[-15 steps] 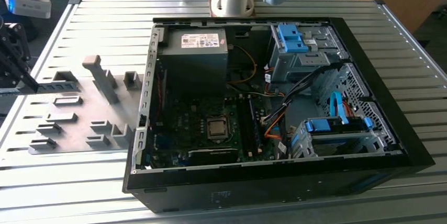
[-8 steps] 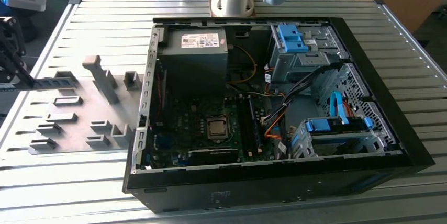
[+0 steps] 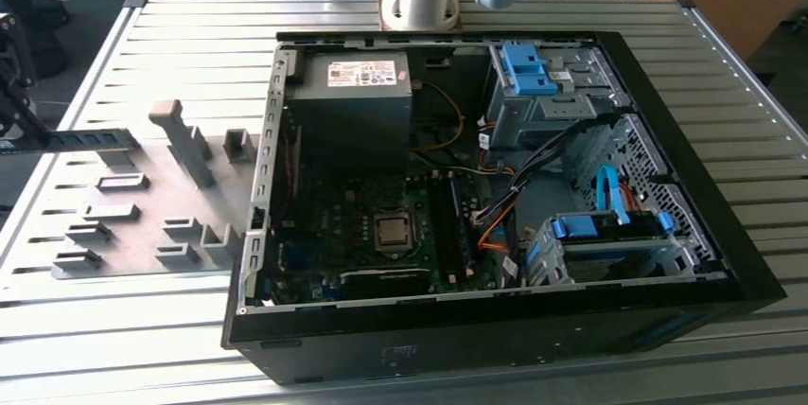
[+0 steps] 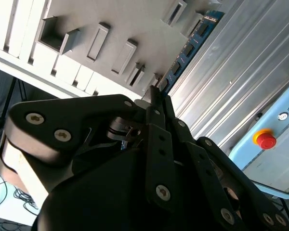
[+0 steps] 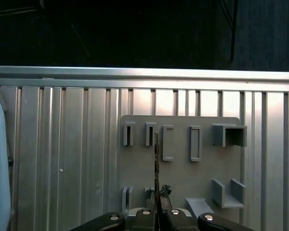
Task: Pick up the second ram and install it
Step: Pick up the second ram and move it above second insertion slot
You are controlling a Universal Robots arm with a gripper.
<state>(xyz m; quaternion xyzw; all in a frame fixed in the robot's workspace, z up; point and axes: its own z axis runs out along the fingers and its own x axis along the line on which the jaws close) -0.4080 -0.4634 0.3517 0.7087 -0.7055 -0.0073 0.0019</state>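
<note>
Near the table's [image 3: 189,36] edge at the exterior view's left, upright blocks [image 3: 184,140] on the grey plate [image 3: 158,202] stand just beside the memory stick [image 3: 91,137] clamped in the gripper [image 5: 157,199], while bare slats around lie open.

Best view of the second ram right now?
Second wrist view: the second ram shows its bluish chip face lengthwise. First wrist view gives it edge-on; exterior view, a dark bar at the exterior view's left.

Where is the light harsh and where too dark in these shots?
Second wrist view: glare whitens the table slats, and the claw is shadowed. First wrist view: black beyond the table's edge. Exterior view: even light, dim inside the computer case.
</note>
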